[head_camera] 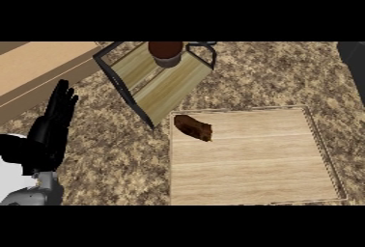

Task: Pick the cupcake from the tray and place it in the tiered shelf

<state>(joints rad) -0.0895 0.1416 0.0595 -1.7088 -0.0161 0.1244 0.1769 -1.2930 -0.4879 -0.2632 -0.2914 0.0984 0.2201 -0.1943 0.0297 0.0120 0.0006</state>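
The cupcake (165,54) is standing upright on the top board of the tiered shelf (160,82), near its far end: a round brown top over a lighter, greyish wrapper. Judging by that, it is already sitting where the task wants it.

A cupcake like this is probably handling as a light, soft and easily spoiled thing. The top is likely smearing or denting under any touch, and the wrapper is likely giving way when squeezed. If it is needing another hold, the safest place is looking like the wrapper's sides, low down, with thumb and fingers opposite each other and the cake kept upright.

The left hand (53,125) is resting to the left of the shelf and nearer the viewer, its fingers straight and pointing up, holding nothing.

Just below the shelf's near end, a brown lump (192,127) is lying in the tray (249,178) at the corner closest to the shelf. Its shape is too vague to tell what it is, or whether it is a second cake on its side.

To the right of the shelf a dark shape (353,67) is being cut off by the view's edge. It may be the right hand, but too little is showing to tell. The shelf's lower tier is also staying mostly hidden under its top board.
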